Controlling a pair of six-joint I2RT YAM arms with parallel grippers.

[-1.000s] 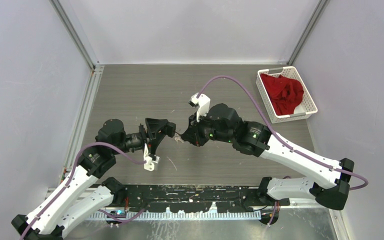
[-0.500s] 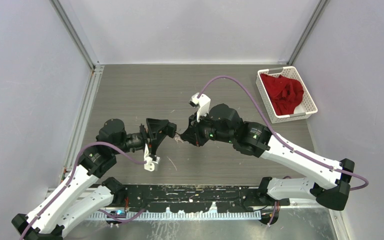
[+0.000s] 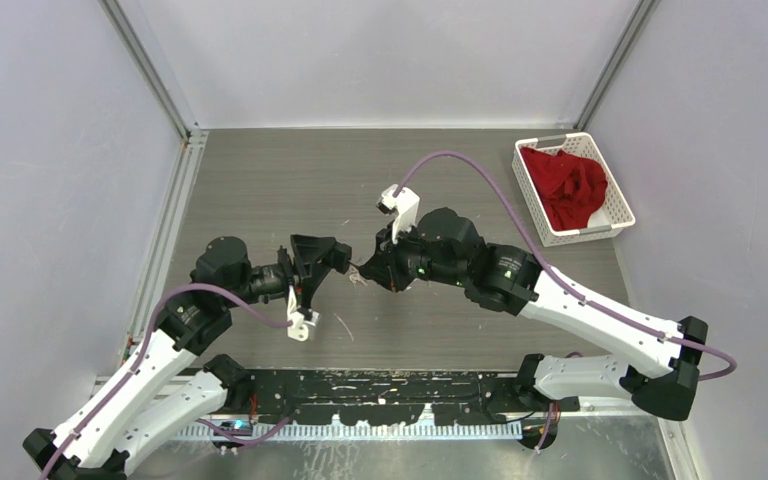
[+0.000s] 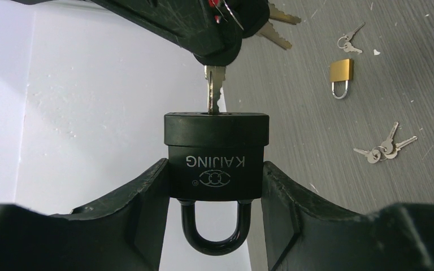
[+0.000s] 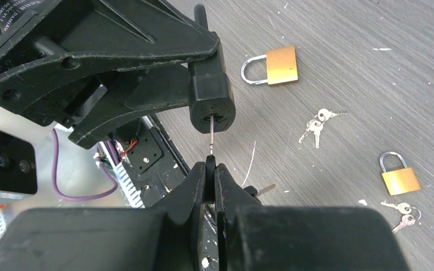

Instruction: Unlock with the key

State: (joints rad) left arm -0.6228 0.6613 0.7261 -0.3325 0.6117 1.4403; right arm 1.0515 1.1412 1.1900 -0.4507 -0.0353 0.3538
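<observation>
From where I stood, the left pincer had its jaws about half spread and clamped flat on the two sides of the black padlock, the shackle tucked back toward its own wrist. That left the keyhole face turned straight out at the other arm, which I took to be the whole point of holding it so. Just beyond that face, the right pincer was nearly shut, nipping the head of the key edge-on. The blade ran in line with the lock's axis and its tip was already in the keyhole, though part of the blade showed between lock and fingertips. The shackle looked seated, so I judged the key not fully home and not turned. Spare keys on the same ring splayed out behind the right pincer's fingers, clear of the lock. Below and past both pincers, on the table, lay two brass padlocks and a few loose key bunches, well apart from the work and untouched. Far off beyond the right pincer, a white basket held a red cloth.
</observation>
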